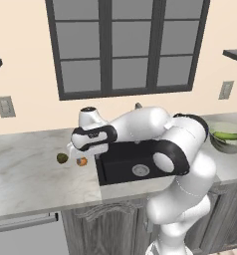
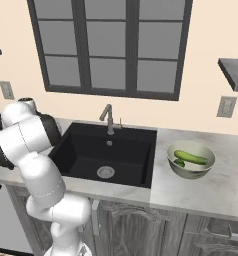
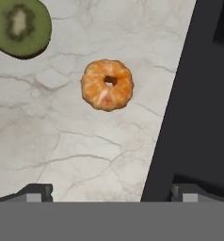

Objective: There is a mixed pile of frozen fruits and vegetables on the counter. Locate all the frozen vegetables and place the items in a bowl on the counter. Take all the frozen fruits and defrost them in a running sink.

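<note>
While the gripper (image 3: pixel 112 193) hangs with its 2 fingertips spread wide, the orange fruit (image 3: pixel 107 85) lies below on the counter (image 3: pixel 62 141), untouched.

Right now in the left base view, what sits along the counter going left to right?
Olive-brown fruit → orange fruit → black sink → bowl holding the cucumber.
</note>
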